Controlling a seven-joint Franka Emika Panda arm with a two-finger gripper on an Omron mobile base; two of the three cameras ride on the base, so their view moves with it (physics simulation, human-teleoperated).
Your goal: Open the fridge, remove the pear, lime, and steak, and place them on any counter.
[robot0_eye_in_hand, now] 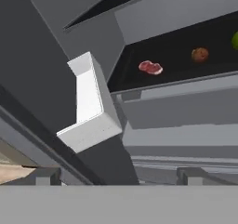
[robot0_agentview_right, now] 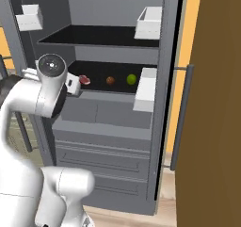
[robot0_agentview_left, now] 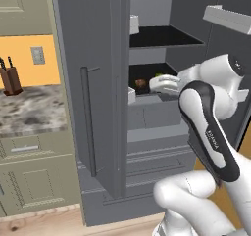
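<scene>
The grey fridge (robot0_agentview_right: pixel 113 113) stands with both doors swung open. On its dark middle shelf lie the red steak (robot0_agentview_right: pixel 84 79), a brownish pear (robot0_agentview_right: pixel 110 80) and a green lime (robot0_agentview_right: pixel 131 79) in a row. My gripper (robot0_eye_in_hand: pixel 120 177) hangs open in front of that shelf's left end, with nothing between its fingers. The hand view shows the steak (robot0_eye_in_hand: pixel 151 67) ahead and above, the pear (robot0_eye_in_hand: pixel 200 55) beyond it and the lime (robot0_eye_in_hand: pixel 235 39) at the right edge. From the left base view, my hand (robot0_agentview_left: pixel 164 83) is just right of the pear. The counter is in view.
White door bins (robot0_agentview_right: pixel 146 89) hang on the open doors, and one bin (robot0_eye_in_hand: pixel 88 107) is close on the hand's left. The left door and its bar handle (robot0_agentview_left: pixel 86 127) stand beside the arm. A stone worktop with a knife block (robot0_agentview_left: pixel 10 81) lies left of the fridge.
</scene>
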